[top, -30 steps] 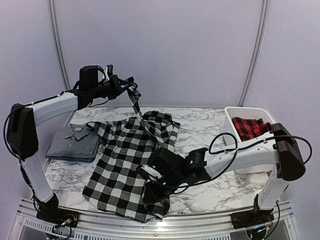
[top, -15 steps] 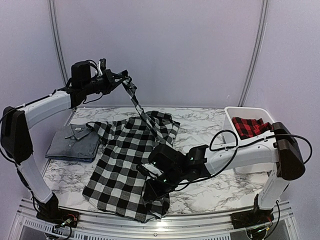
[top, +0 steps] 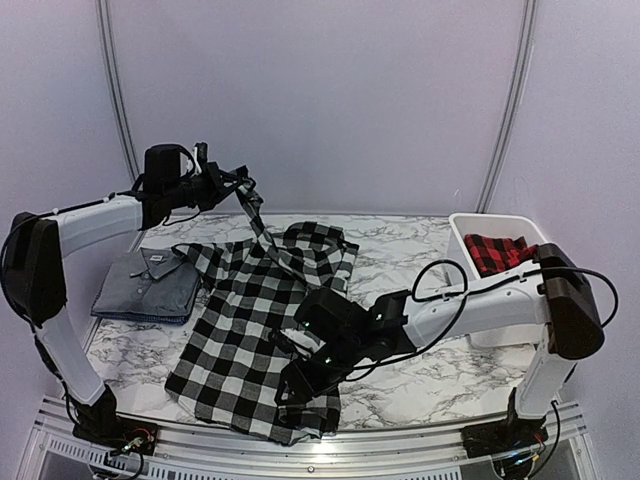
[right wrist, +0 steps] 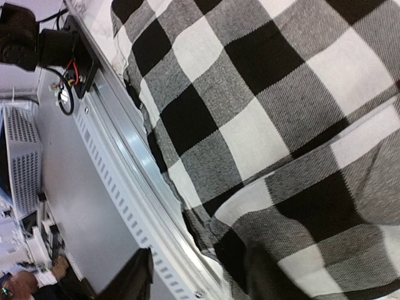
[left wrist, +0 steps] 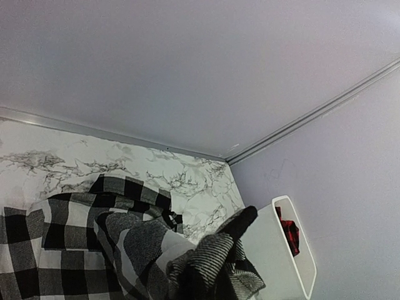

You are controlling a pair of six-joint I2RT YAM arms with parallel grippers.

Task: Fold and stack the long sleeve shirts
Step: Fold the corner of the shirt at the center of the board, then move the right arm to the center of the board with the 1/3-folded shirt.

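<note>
The black-and-white checked shirt [top: 250,320] lies spread across the middle of the marble table [top: 420,260]. My left gripper [top: 243,186] is raised over the back left, shut on a strip of it that hangs down to the rest. In the left wrist view this cloth [left wrist: 144,250] bunches around my left gripper [left wrist: 231,234]. My right gripper [top: 293,388] sits low at the shirt's near hem. In the right wrist view the right gripper [right wrist: 200,281] is open, and the checked cloth [right wrist: 281,94] lies behind one finger. The folded grey shirt [top: 148,283] rests at the left. The red-and-black shirt [top: 500,252] is in the bin.
A white bin [top: 470,220] stands at the back right and also shows in the left wrist view [left wrist: 275,250]. The table's metal front rail [right wrist: 125,187] runs just beside the shirt's hem. Purple walls close the back and sides.
My right gripper has opened and let go of the near hem. My left gripper has come down a little with the strip, which now hangs slacker.
</note>
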